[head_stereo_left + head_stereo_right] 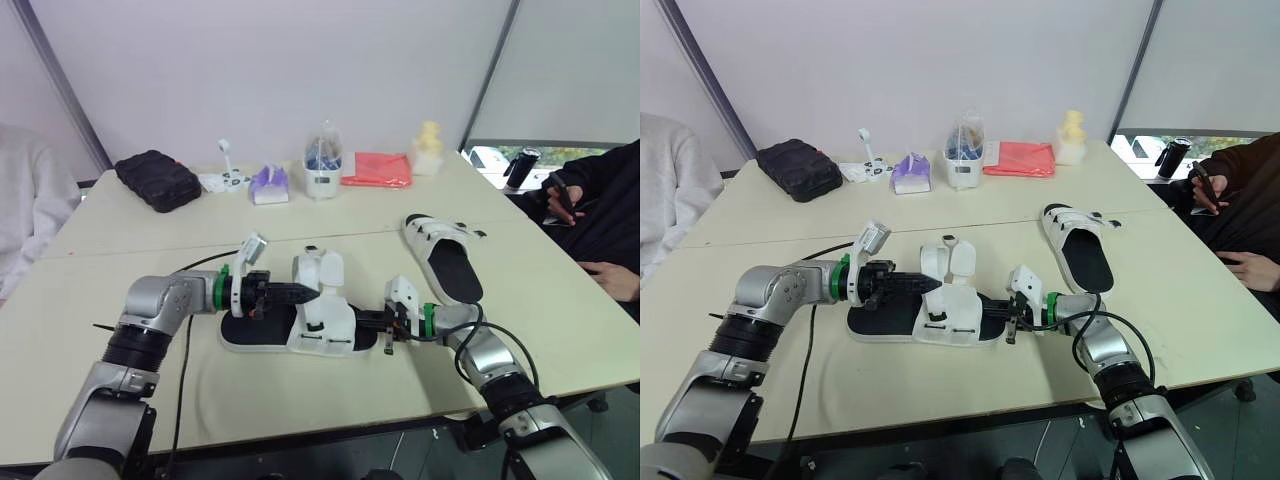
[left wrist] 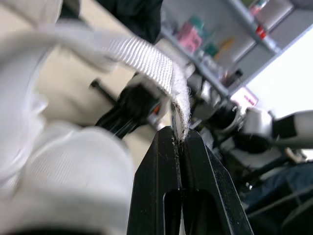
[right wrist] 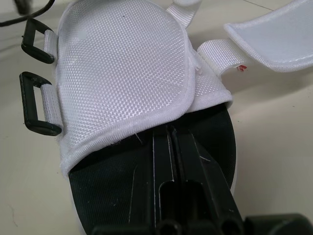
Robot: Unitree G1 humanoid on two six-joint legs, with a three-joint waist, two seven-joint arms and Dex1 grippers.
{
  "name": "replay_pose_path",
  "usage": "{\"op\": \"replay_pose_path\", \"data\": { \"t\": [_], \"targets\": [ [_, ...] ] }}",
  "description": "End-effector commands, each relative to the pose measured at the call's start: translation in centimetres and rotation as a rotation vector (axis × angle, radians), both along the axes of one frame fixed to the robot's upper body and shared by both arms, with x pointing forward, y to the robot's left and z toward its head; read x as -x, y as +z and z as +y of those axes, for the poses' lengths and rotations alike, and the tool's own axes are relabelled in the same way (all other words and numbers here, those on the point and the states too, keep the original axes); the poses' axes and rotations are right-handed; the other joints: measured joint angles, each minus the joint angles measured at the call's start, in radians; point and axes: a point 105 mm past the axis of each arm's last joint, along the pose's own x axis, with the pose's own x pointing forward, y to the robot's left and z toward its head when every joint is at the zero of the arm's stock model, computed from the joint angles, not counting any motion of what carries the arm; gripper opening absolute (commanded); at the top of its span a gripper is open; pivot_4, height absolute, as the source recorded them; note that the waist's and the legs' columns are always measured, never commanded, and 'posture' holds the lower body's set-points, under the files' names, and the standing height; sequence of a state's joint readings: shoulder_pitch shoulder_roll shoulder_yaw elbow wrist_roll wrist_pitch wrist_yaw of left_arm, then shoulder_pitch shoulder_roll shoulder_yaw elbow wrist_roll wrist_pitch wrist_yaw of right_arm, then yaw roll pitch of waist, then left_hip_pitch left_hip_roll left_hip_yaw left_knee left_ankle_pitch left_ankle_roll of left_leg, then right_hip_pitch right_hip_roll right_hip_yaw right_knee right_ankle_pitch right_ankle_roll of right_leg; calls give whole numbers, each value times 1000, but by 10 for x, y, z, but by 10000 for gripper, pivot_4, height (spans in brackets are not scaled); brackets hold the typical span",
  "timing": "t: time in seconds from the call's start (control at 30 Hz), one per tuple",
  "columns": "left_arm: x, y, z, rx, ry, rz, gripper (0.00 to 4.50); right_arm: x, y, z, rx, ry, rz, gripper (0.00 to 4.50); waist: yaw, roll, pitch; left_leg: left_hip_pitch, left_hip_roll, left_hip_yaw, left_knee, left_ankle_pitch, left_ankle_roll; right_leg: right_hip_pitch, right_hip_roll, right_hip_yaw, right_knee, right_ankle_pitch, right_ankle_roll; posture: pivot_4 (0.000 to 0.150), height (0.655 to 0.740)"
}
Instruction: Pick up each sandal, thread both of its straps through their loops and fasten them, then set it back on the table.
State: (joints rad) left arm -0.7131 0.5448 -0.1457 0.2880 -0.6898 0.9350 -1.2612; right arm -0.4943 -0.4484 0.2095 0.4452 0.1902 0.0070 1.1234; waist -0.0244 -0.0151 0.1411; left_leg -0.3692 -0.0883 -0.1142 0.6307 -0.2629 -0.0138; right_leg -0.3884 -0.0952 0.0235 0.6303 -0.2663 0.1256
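The near sandal (image 1: pixel 290 335), white with a black footbed, lies flat on the table in front of me. My left gripper (image 1: pixel 312 293) reaches in from the left and is shut on one of its white straps (image 2: pixel 146 58), pinching the strap's end above the upper. My right gripper (image 3: pixel 172 131) comes from the right, shut, with its fingers lying on the black footbed (image 3: pixel 107 181) just under the edge of the white upper (image 3: pixel 127 73). Two black loops (image 3: pixel 34 44) hang empty at the upper's side. A second sandal (image 1: pixel 445 255) lies further back on the right.
Along the far side stand a black case (image 1: pixel 157 180), a purple tissue pack (image 1: pixel 268 185), a clear container (image 1: pixel 323 165), a red packet (image 1: pixel 377 168) and a yellow figure (image 1: pixel 428 148). A person (image 1: pixel 600 210) sits at the right edge, and a sleeve (image 1: pixel 25 200) shows at the left.
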Motion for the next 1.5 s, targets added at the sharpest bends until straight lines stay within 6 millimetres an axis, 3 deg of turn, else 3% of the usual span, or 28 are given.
{"op": "replay_pose_path", "data": {
  "t": [0.03,0.47,0.73,0.83,0.93,1.23,1.5],
  "targets": [
    [-2,2,2,-27,-34,-48,267,11,-41,-6,99,-42,128,0,0,0,0,0,0,0,0,0,0,0,0,0,0,0,0,1500,7400],
    [-3,-13,-8,-146,-127,-182,267,12,-41,-9,96,-58,129,0,1,0,0,0,0,0,0,0,0,0,-1,0,0,0,0,1500,7400],
    [9,-2,-19,-132,-183,-252,267,12,-42,-8,92,-65,131,0,2,0,0,-1,0,0,0,0,0,-1,-1,0,0,0,0,1500,7400],
    [4,2,-20,-132,-136,-288,267,11,-42,-7,88,-66,129,0,2,0,0,-1,0,0,0,0,0,-1,-1,0,0,0,0,1500,7400],
    [2,19,-19,-59,-97,-275,267,11,-42,-6,86,-67,130,0,1,0,0,-1,0,0,0,0,0,-1,-1,0,0,0,0,1500,7400],
    [5,31,-16,6,-73,-238,267,9,-43,-5,86,-63,131,0,-10,0,0,-1,0,-1,-1,0,0,-1,0,0,0,0,0,1500,7400],
    [12,16,-6,-40,-80,-194,267,9,-43,-4,87,-60,132,0,-19,0,0,-1,0,-1,-1,0,0,-1,-1,0,0,0,0,1500,7400]
  ]
}}
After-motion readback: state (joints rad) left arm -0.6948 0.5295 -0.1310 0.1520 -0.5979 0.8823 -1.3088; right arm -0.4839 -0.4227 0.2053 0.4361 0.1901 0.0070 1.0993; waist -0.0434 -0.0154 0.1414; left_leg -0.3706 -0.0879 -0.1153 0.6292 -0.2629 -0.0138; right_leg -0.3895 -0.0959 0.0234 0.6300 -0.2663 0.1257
